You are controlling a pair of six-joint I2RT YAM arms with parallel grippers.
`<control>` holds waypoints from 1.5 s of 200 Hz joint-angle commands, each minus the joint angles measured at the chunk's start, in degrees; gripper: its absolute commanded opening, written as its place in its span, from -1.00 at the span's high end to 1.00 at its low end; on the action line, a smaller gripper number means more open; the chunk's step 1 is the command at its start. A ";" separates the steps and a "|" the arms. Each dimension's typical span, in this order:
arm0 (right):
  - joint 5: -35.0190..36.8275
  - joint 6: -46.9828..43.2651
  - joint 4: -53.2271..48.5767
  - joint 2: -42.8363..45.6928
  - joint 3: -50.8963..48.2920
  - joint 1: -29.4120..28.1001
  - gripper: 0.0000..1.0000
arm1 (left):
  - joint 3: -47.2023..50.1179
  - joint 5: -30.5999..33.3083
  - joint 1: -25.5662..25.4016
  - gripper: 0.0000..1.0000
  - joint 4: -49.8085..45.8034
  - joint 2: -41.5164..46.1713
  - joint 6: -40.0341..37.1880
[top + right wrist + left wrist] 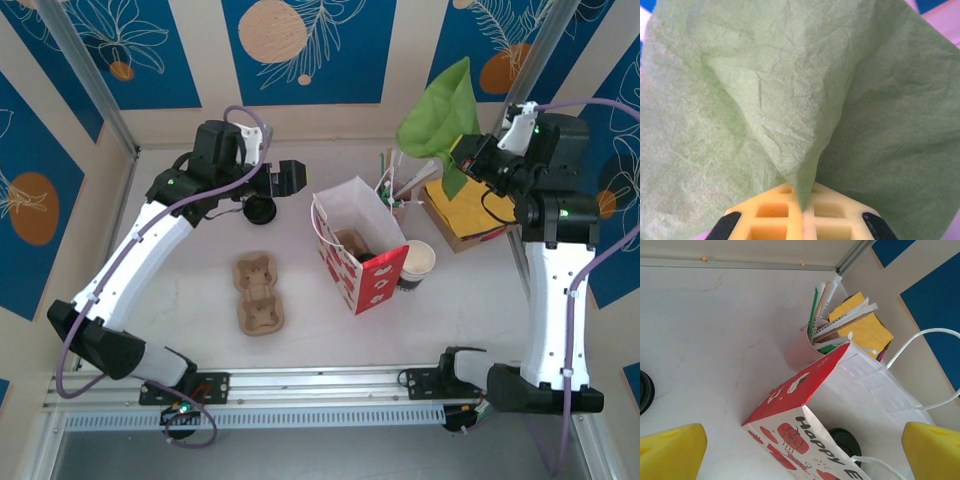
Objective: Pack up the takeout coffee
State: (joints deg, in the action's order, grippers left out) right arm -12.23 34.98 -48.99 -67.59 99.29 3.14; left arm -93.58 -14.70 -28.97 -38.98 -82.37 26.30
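Left hand (801,454) spread wide — right hand (802,202) pinched closed.

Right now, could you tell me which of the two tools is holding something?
The right tool, shut on the green tissue paper; the left tool stands open and empty.

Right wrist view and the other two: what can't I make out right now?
1. Right wrist view: the green tissue paper pinched in the right gripper hides whatever lies beyond it.
2. Left wrist view: the gift bag covers most of a dark round object; lidded cup or not, unclear.
3. Top view: the bag's inside is shadowed; contents too dark to name.
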 commanded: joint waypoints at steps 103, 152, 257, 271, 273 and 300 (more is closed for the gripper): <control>-13.73 8.13 11.43 -1.93 -2.17 -17.77 1.00 | 5.97 4.99 0.69 -1.00 -2.74 11.29 -0.55; -19.92 9.10 14.69 -2.81 -8.06 -19.97 1.00 | 6.79 7.72 0.66 -1.00 -5.17 14.96 -0.71; -15.55 19.09 12.45 0.51 -16.71 -23.88 1.00 | 8.50 8.64 0.67 -1.00 -4.96 17.09 -0.46; -15.31 20.09 10.97 0.62 -17.06 -24.29 1.00 | 8.50 8.55 0.66 -1.00 -4.79 16.88 -0.67; -15.16 20.25 10.64 0.69 -17.03 -24.29 1.00 | 8.50 8.55 0.67 -1.00 -4.74 16.82 -0.71; -14.41 21.95 7.37 0.79 -17.94 -24.55 1.00 | 8.50 8.45 0.66 -1.00 -4.28 16.50 -0.91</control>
State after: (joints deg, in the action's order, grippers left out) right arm -27.24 54.13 -37.52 -68.03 82.67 -20.95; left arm -85.54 -6.74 -28.88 -43.94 -65.78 26.28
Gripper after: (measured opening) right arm 0.049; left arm 0.998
